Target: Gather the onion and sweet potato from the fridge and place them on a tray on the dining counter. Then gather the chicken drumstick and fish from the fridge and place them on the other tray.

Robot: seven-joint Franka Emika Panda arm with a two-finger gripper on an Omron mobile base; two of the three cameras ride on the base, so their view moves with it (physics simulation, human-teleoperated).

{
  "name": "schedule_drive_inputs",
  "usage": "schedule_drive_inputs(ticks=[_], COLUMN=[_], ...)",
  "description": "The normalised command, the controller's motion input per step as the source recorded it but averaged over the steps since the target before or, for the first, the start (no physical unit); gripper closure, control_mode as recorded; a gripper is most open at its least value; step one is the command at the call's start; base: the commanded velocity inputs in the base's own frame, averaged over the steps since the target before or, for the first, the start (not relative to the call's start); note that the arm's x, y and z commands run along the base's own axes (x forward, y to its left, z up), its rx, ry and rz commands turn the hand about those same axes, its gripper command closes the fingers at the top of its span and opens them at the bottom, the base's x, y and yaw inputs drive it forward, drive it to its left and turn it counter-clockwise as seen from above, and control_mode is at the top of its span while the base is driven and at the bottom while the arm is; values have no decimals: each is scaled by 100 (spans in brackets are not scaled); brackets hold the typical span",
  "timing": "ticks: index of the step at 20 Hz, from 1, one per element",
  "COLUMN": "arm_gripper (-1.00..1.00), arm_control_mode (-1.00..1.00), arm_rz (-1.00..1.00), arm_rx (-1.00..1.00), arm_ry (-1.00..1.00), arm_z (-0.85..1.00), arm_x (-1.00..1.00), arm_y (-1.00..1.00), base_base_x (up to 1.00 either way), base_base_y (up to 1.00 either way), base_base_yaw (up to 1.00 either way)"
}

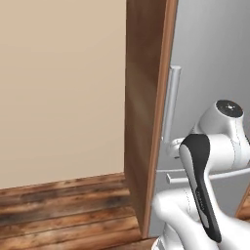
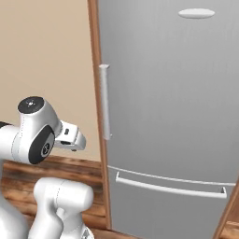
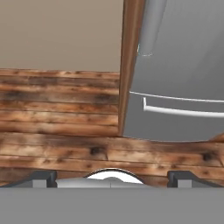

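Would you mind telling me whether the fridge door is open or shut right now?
Shut: the fridge door sits flush in its wood frame, with no interior showing beside the vertical handle.

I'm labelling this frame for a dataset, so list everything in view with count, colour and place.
fridge: one, brushed silver, closed, right of the wall.
vertical bar handle: one, grey, on the upper door's left edge.
horizontal drawer handle: one, silver, across the lower front.
wood frame: one, brown, along the fridge's left side.
wall: one, beige, left of the frame.
floor: wooden planks, brown, below.
gripper: one, dark fingertips, open, empty, pointing toward the floor.
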Motion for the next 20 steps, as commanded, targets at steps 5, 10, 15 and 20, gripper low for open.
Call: schedule_drive_inputs(ticks=[5, 10, 15, 20], arm_gripper=[-100, -100, -100, -100], arm_control_mode=[100, 100, 100, 100], arm_rz=[0, 0, 0, 0], arm_rx=[0, 0, 0, 0], arm_ry=[0, 0, 0, 0], arm_z=[0, 0, 0, 0], arm_x=[0, 0, 0, 0], arm_y=[0, 0, 0, 0], base_base_x=[0, 0, 0, 0], base_base_y=[42, 41, 40, 31], base_base_yaw=[0, 0, 0, 0])
